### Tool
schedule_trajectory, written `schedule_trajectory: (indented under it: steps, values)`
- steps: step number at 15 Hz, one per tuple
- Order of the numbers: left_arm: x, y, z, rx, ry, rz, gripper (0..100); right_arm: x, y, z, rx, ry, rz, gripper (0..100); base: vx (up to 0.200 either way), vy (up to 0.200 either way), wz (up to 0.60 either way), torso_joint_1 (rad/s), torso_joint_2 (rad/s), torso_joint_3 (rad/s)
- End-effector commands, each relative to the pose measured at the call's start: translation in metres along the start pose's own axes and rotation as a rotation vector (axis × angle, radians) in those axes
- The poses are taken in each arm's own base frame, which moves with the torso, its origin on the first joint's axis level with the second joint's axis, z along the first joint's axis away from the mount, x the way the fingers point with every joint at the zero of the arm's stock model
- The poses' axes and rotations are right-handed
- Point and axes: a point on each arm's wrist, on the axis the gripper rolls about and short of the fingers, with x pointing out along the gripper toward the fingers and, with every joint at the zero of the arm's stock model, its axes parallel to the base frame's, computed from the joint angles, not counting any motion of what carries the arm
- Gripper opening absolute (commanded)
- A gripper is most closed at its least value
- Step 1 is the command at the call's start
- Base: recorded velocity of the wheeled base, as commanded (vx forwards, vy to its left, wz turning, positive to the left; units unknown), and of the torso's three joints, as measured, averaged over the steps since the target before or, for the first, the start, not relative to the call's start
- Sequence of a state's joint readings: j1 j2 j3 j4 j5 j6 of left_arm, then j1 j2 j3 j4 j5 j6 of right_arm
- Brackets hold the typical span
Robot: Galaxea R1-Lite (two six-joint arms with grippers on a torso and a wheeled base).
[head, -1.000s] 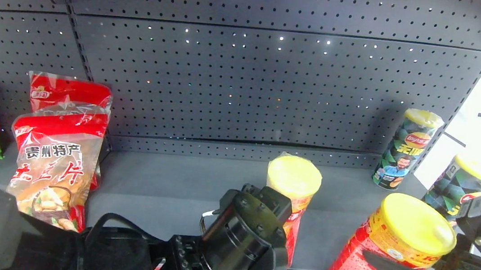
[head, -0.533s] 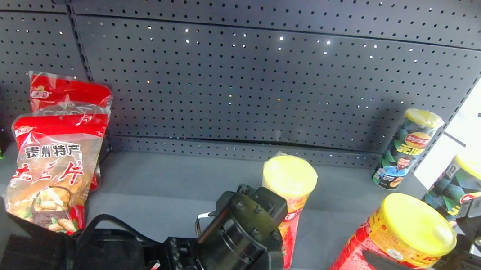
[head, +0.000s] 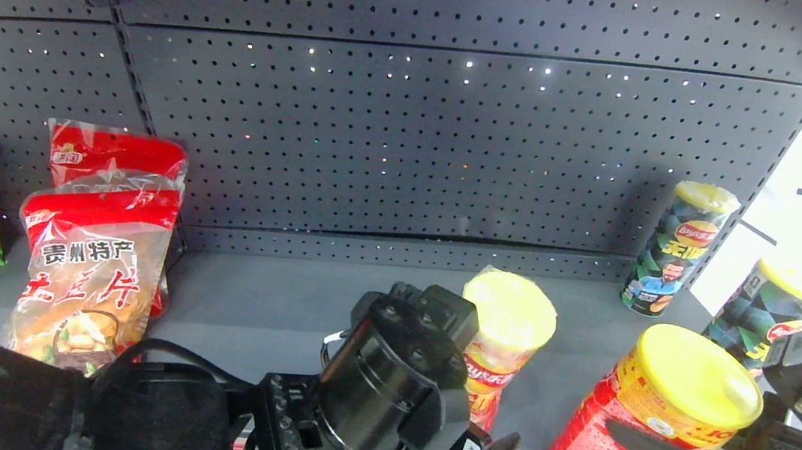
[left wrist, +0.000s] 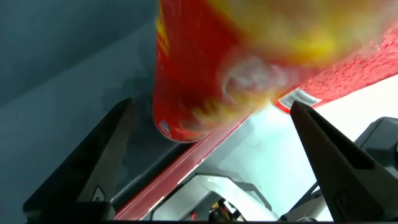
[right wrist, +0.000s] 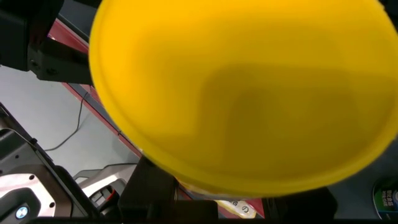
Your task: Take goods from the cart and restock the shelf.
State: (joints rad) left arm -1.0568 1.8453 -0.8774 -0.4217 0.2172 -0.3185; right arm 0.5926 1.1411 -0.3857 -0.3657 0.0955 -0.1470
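— Changing over the last second?
— Tipping: slim red can (head: 507,320), base staying on the shelf (head: 286,302) edge, lid leaning toward the wide red can. Left gripper (left wrist: 210,106) spreading wide around it, not pinching.
— Right side?
— Holding still: right gripper (head: 655,443) clamping the wide red can (head: 686,371), in front of the rear green can.
— Labels?
— Showing print, blurring on the slim red can.

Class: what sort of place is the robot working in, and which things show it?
Most likely a shop, or a mock-up of one: a dark shelf with a pegboard back, snack bags standing on it, and crisp cans, one red can in the right gripper.
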Motion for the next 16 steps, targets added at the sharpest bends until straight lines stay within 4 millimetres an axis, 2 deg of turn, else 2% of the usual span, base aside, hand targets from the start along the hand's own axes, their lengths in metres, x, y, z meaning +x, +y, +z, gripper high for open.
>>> schedule_trajectory:
  steps: [1,4,7,10,12,15,16]
  values:
    - [-0.006,0.000,0.004,-0.003,-0.019,-0.004,100,-0.001,0.000,-0.001,0.000,0.000,-0.001,0,0.000,0.000,0.00,0.000,0.00,0.000]
    - [-0.018,-0.001,0.012,-0.011,-0.056,-0.016,100,0.001,-0.001,0.002,0.000,-0.004,-0.003,0,0.000,0.000,0.00,0.000,0.00,0.000]
    - [-0.046,0.000,0.030,-0.031,-0.142,-0.039,100,0.002,-0.001,0.002,0.002,-0.001,-0.007,0,0.000,0.000,0.00,0.000,0.00,0.000]
    - [-0.071,0.003,0.038,-0.046,-0.203,-0.055,100,0.002,-0.001,0.000,0.002,0.007,-0.007,0,0.000,0.000,0.00,0.000,0.00,0.000]
    - [-0.095,0.007,0.042,-0.063,-0.278,-0.021,100,0.001,-0.003,-0.002,0.009,0.016,-0.020,0,0.000,0.000,0.00,0.000,0.00,0.000]
    - [-0.130,0.021,0.034,-0.071,-0.328,0.007,100,0.001,-0.003,-0.004,0.011,0.023,-0.022,0,0.000,0.000,0.00,0.000,0.00,0.000]
    - [-0.152,0.036,0.035,-0.050,-0.367,0.054,100,0.001,-0.004,-0.005,0.013,0.025,-0.027,0,0.000,0.000,0.00,0.000,0.00,0.000]
